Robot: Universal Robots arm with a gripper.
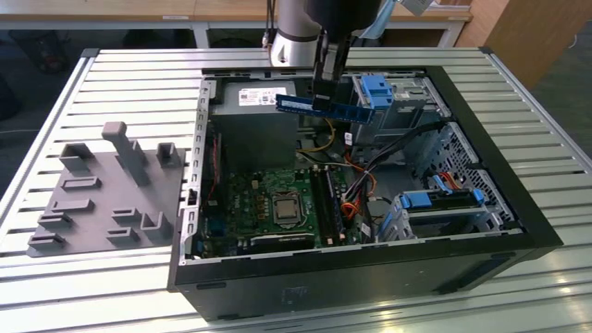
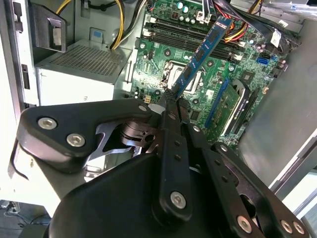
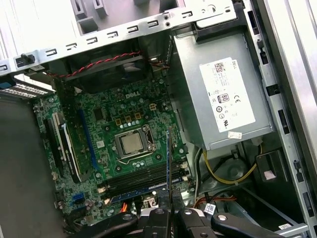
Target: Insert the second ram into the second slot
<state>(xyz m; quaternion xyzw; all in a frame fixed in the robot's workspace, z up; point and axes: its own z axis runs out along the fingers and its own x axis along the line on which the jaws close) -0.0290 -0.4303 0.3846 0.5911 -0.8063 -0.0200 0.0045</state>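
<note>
Claw (image 1: 323, 97) clamped on the memory stick (image 1: 347, 112), high over the open computer case (image 1: 351, 277).
The stick sticks out sideways from the claw tips, well apart from the memory slots (image 1: 326, 198) below. My call: line its long edge up with the free slot, keep it level, push straight down.

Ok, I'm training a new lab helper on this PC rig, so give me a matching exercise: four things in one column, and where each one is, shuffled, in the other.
Things
1. ram
2. power supply
3. grey fixture
4. CPU

Places
a. on the table, outside the case
b. held in the gripper, above the open case
c. middle of the motherboard
d. inside the case, in a corner beside the motherboard

Pairs: 1-b, 2-d, 3-a, 4-c
</note>
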